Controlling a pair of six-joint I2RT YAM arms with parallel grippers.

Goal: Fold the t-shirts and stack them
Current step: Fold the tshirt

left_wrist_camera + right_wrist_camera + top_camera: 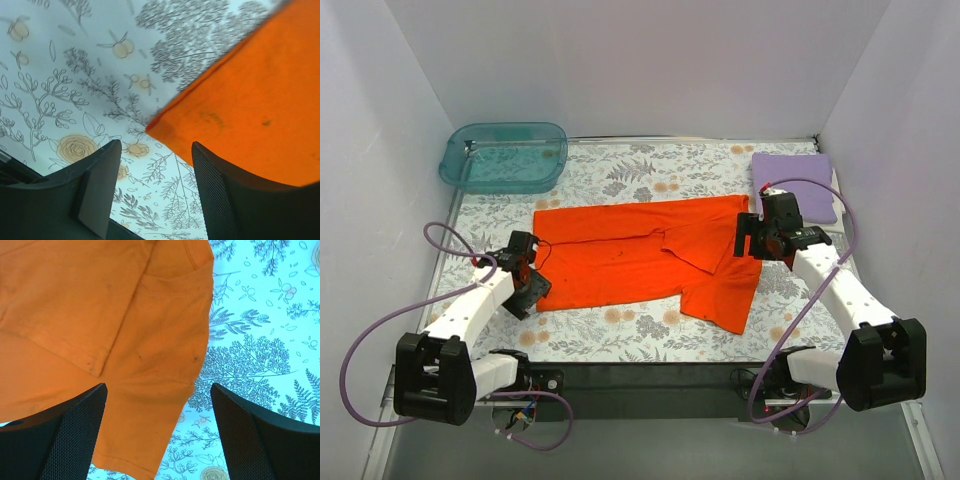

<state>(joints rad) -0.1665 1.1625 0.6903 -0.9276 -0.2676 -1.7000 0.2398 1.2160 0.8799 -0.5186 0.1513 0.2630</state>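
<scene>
Orange-red cloth lies flat across the middle of the worktop (620,335): the orange t-shirt (640,255) looks only partly folded, one flap trailing toward the near right. The lavender t-shirt (793,185) sits folded at the far right corner. The left end effector (155,145) at the shirt's near-left corner and the right end effector (159,387) over its right end both gape empty. Further folds and stacking remain.
</scene>
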